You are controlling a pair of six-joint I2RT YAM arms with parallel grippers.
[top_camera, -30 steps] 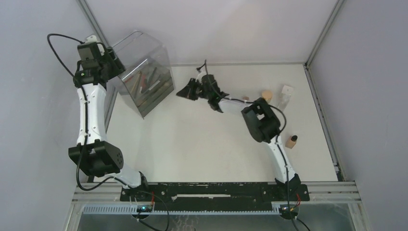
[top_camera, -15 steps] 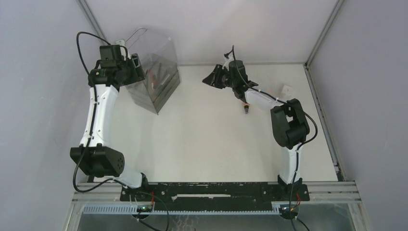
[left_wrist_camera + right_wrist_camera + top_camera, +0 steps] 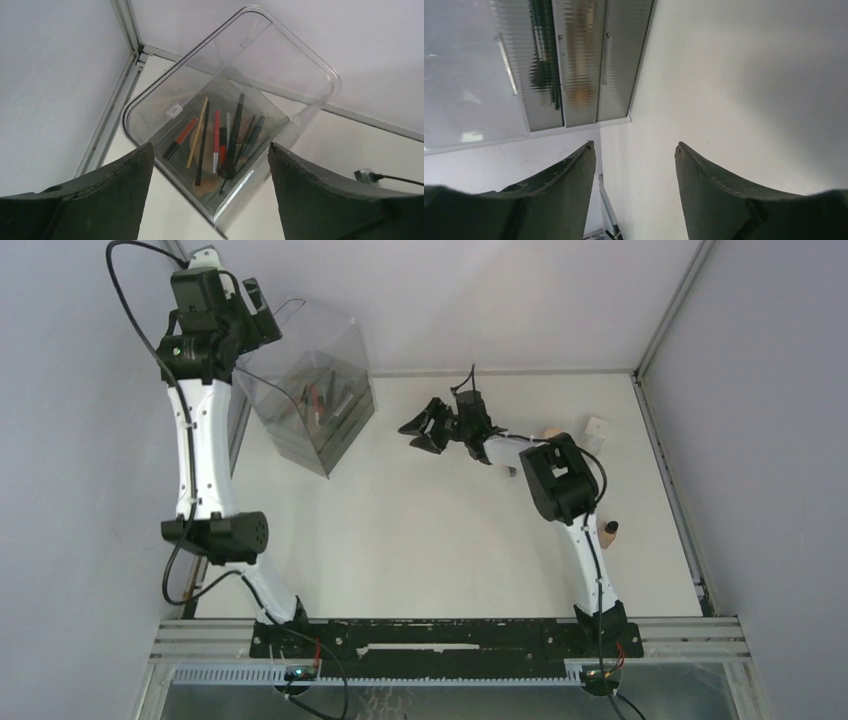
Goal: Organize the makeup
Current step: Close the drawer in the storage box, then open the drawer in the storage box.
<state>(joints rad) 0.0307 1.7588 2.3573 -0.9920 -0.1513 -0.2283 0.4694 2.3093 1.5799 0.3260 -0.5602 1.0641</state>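
Note:
The makeup that shows is partly stored. Red pencils (image 3: pixel 216 140) and thin black brushes (image 3: pixel 235 127) lie in the top tray of the clear organizer (image 3: pixel 345 345). Its rim (image 3: pixel 300 55) appears below my left gripper (image 3: pixel 211 145), which hangs high above it, open and empty. That gripper (image 3: pixel 258 312) is at the back left. My right gripper (image 3: pixel 422 428) hovers open over the table's middle back, nothing between its fingers (image 3: pixel 574 170). A tan bottle (image 3: pixel 606 531), a beige sponge (image 3: pixel 552 432) and a white square piece (image 3: pixel 597 426) lie on the right of the table.
Ribbed drawer fronts (image 3: pixel 579 65) of the organizer face the right gripper (image 3: pixel 635 143). A small dark item (image 3: pixel 511 470) lies by the right forearm. A metal frame rail (image 3: pixel 668 480) borders the table on the right, and grey walls enclose the back.
My left gripper has risen up and back off the organizer's top, its jaws spreading wider. The right gripper has opened and swung back toward the table's middle.

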